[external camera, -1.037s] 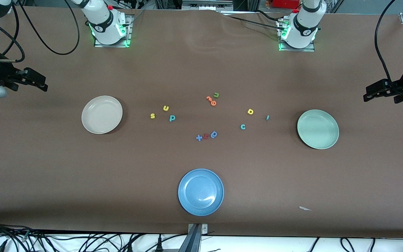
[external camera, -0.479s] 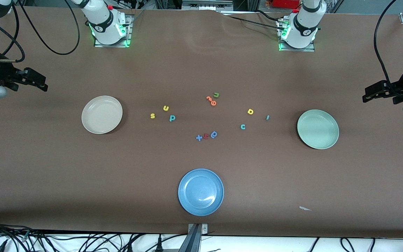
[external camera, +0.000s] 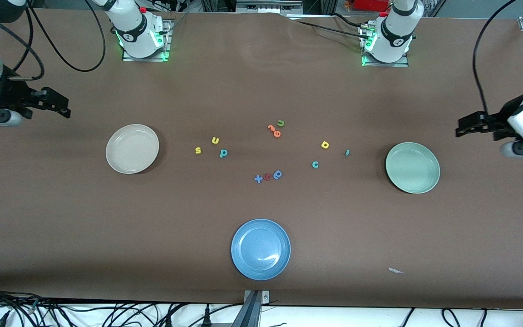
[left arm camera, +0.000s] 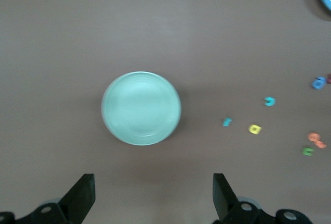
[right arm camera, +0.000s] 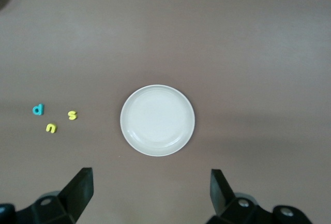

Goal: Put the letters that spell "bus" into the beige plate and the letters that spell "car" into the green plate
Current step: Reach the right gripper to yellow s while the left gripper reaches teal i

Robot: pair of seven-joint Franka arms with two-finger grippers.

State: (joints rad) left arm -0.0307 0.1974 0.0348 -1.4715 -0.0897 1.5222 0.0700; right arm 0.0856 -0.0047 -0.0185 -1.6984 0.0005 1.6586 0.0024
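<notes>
Nearest the front camera, a blue plate (external camera: 260, 249) sits empty on the brown table (external camera: 152, 218), with a small white scrap (external camera: 396, 270) toward the left arm's end. Farther back, a blue x, a red letter and a blue round-bowled letter (external camera: 278, 174) lie in a row mid-table. Next come the teal "c" (external camera: 315, 164), thin teal "r" (external camera: 347, 152) and yellow "a" (external camera: 325, 145), loose on the table beside the green plate (external camera: 412, 174) (plate empty). Toward the right arm's end the teal "b" (external camera: 223, 153), yellow "s" (external camera: 198, 150) and yellow "u" (external camera: 215, 140) lie beside the beige plate (external camera: 132, 148), also empty. Farther still, two orange letters (external camera: 273, 130) lie near a green "u" (external camera: 281, 123). Left claw (external camera: 463, 127) hangs over bare table just past the green plate, jaws wide, holding nothing; right claw (external camera: 59, 105) hangs over bare table near the beige plate, jaws wide, nothing in it.
</notes>
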